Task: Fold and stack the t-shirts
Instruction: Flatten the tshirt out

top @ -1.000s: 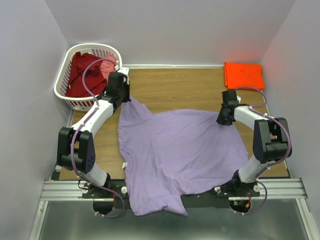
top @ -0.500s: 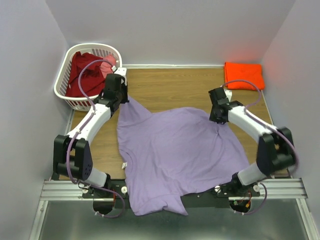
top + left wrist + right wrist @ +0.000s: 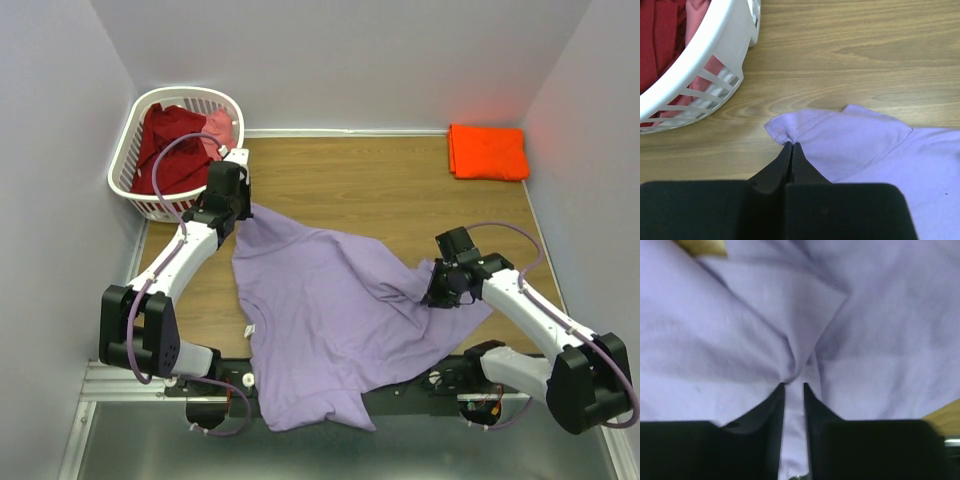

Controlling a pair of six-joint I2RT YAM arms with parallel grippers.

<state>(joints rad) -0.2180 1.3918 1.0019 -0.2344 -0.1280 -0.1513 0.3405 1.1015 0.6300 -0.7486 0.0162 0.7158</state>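
Moved since one second ago: right gripper [image 3: 437,288] has come from the far right of the table [image 3: 350,185] toward the near edge, dragging the right side of the lavender t-shirt [image 3: 320,330] inward into a raised ridge. The left gripper [image 3: 243,213] has shifted slightly nearer.

1. Lavender t-shirt. It lies spread on the table between the arms, its near end hanging over the front rail. The long axis runs from the far-left corner to the near edge. A small white speck at its left edge is too small to read.
2. Left gripper [image 3: 791,145]. Jaws pressed together on a stitched corner of the shirt [image 3: 860,145], which points far-left, toward the basket.
3. Right gripper [image 3: 793,385]. Jaws nearly closed, the lavender cloth [image 3: 740,330] loose beneath them, with folds gathering at the tips.
4. Orange t-shirt [image 3: 487,151]. Folded flat at the far-right corner, well apart from both grippers.
5. Laundry basket [image 3: 125,160], white and slotted, at the far-left corner. It holds a dark red t-shirt [image 3: 170,145] and a pink t-shirt [image 3: 213,135].
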